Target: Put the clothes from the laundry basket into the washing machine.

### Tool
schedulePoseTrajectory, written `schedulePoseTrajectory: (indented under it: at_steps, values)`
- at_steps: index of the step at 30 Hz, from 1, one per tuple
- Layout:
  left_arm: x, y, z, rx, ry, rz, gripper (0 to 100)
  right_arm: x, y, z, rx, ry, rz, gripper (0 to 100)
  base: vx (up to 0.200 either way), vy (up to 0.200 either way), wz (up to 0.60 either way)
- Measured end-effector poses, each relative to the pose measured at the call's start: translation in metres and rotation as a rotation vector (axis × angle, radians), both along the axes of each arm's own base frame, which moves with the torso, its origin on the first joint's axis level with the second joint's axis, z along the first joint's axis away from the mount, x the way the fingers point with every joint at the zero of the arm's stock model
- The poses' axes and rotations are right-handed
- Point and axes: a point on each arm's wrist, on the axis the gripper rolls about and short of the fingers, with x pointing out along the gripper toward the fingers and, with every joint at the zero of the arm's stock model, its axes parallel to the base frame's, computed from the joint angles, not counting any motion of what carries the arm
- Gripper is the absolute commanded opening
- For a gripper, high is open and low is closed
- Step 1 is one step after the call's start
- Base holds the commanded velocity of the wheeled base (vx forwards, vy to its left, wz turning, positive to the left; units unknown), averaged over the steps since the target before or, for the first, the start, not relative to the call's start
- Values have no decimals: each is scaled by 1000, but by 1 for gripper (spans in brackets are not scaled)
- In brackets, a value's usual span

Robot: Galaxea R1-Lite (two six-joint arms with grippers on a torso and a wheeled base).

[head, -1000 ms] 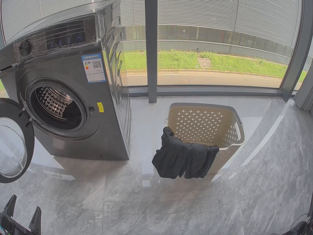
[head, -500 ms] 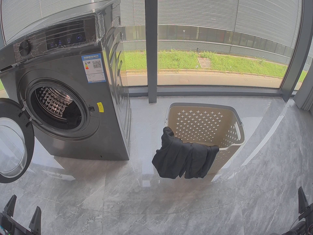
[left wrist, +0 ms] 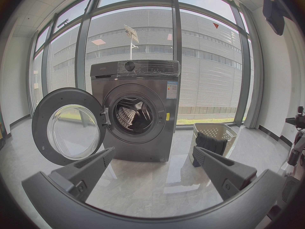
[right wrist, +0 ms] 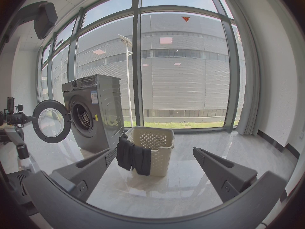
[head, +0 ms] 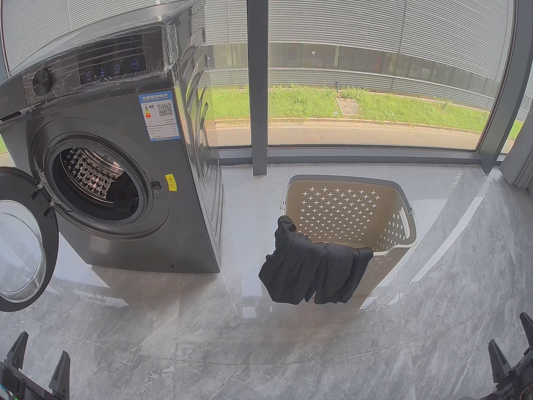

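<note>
**Spotter:** What's moved?
**Me:** My right claw (head: 508, 331) has come up at the lower right, jaws wide and empty. My left claw (head: 43, 344) sits low on the left, wide too.
**Spotter:** And the clothes?
**Me:** The black clothes (head: 311, 270) hang over the near rim of the laundry basket (head: 338, 206), beside the washing machine (head: 183, 206), its door (head: 25, 245) open.

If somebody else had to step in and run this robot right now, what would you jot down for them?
Grippers: the left gripper and right gripper are both open, empty and low in front of the robot.
Things: the washing machine has its door swung open, and a dark item lies in the drum. The laundry basket stands on the floor to its right, with a black garment draped over its near rim.
Done: door open, possibly one item loaded.
Left: grasp the black garment and put it into the drum.
</note>
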Motion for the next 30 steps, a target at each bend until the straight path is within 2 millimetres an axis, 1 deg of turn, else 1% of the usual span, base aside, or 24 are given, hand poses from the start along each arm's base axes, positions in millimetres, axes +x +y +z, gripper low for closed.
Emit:
schedulePoseTrajectory:
  at_steps: [2,11,13,16,20,23,25,30]
  values:
    - [0,0,0,0,1,0,100,0,0,-1,8,7,4,100,0,-200,0]
    - [0,0,0,0,1,-1,100,0,0,2,30,-11,-7,100,0,0,0]
    - [0,0,0,0,1,-1,100,-3,0,10,40,-36,-8,100,200,0,0]
    - [0,0,0,2,0,-3,100,-9,0,28,55,-86,-2,100,200,0,0]
    - [0,0,0,4,0,-3,100,-11,1,41,70,-66,59,100,200,0,0]
    - [0,0,0,4,0,-3,100,-4,2,49,91,6,116,100,200,0,0]
    - [0,0,0,4,0,-3,100,3,2,55,107,61,147,100,0,0,0]
    - [0,0,0,4,0,-3,100,33,4,76,139,193,206,100,0,0,0]
